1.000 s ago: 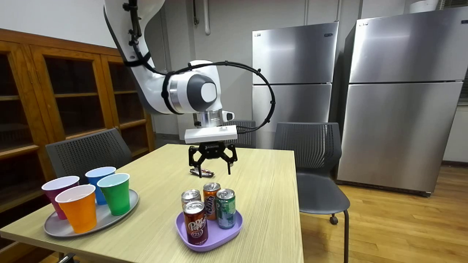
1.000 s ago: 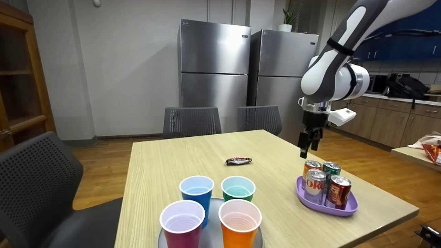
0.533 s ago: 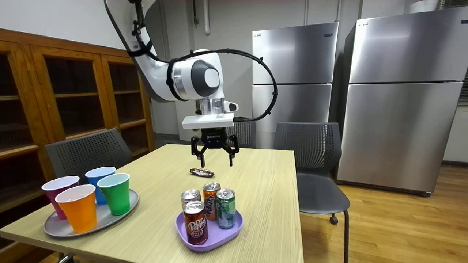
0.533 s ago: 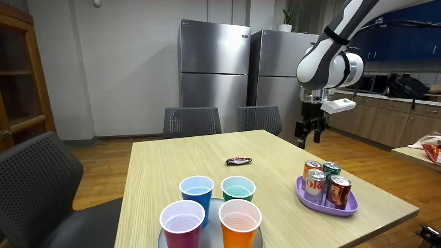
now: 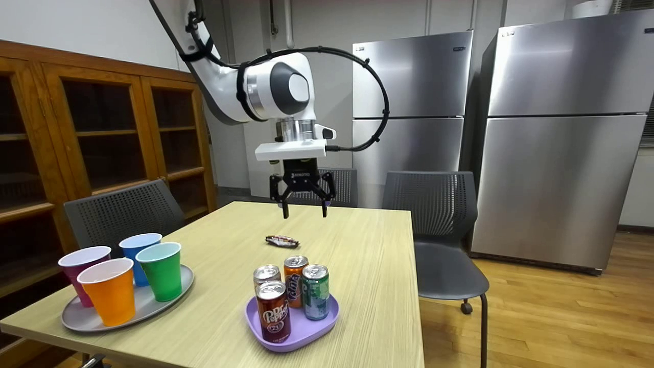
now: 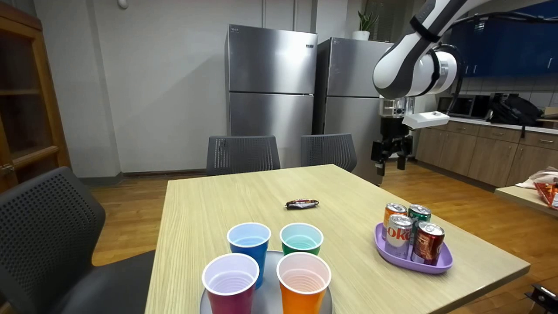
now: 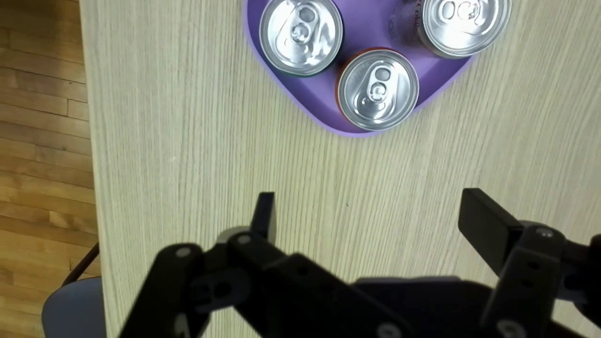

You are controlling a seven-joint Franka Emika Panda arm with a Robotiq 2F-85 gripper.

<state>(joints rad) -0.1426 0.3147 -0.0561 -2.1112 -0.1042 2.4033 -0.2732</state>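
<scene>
My gripper [image 5: 305, 214] hangs in the air above the table, fingers spread wide, nothing between them. In the wrist view only bare tabletop shows between the fingertips, and the orange can [image 7: 378, 89] is the nearest object ahead. That can stands on a purple tray [image 5: 306, 333] with a green can [image 5: 316, 296], a dark red Dr Pepper can [image 5: 274, 314] and a Diet Coke can [image 6: 398, 235]. The Dr Pepper can is outside the wrist view. A small dark wrapped snack [image 6: 301, 203] lies on the table, well below the gripper in an exterior view.
A grey round tray [image 5: 143, 313] carries a purple cup [image 5: 84, 271], orange cup [image 5: 110, 296], blue cup [image 5: 140, 255] and green cup [image 5: 162, 273]. Dark chairs [image 5: 429, 204] stand around the table [image 6: 348, 244]. A cable loops beside the arm. Fridges and wooden cabinets stand behind.
My gripper has risen steadily, straight up above the bare tabletop, with its fingers staying spread. Cans, cups and snack have kept their places.
</scene>
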